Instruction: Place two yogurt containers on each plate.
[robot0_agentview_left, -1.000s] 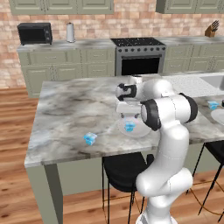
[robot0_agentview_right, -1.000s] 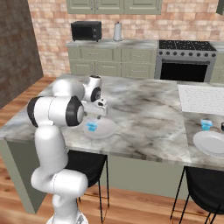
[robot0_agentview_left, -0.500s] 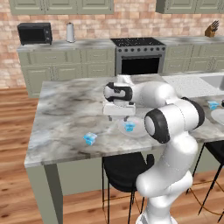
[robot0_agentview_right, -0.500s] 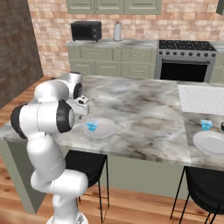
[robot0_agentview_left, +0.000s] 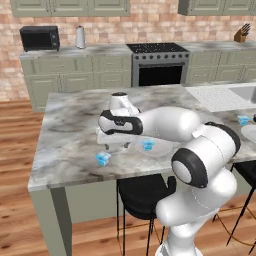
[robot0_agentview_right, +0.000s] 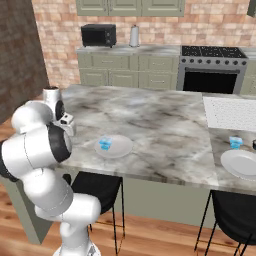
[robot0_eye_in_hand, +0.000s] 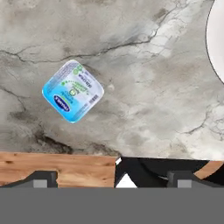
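Note:
A light-blue yogurt tub (robot0_agentview_left: 103, 159) stands alone on the marble counter near its front edge; from above, its lid (robot0_eye_in_hand: 73, 90) lies up and left of my fingertips. My gripper (robot0_agentview_left: 111, 146) hovers well above the counter's front edge, in front and to the right of this tub, open, its fingertips (robot0_eye_in_hand: 41, 178) wide apart with nothing between them. A second tub (robot0_agentview_left: 147, 145) sits on the near plate (robot0_agentview_left: 161, 149), whose rim (robot0_eye_in_hand: 216, 39) shows at the right of the hand view. The same tub (robot0_agentview_right: 105, 143) rests on that plate (robot0_agentview_right: 120, 148). A third tub (robot0_agentview_right: 235, 142) stands beside the far plate (robot0_agentview_right: 241, 164), not on it.
The counter's front edge (robot0_eye_in_hand: 57, 152) runs right under my hand, with wooden floor beyond it. Black stools (robot0_agentview_left: 142, 187) stand under the overhang. A white mat (robot0_agentview_right: 230, 112) lies at the back right. The stove (robot0_agentview_left: 157, 67) is against the brick wall.
My arm has swung left, away from above the near plate, to near the lone tub by the counter's front edge. The tub on the plate stayed put.

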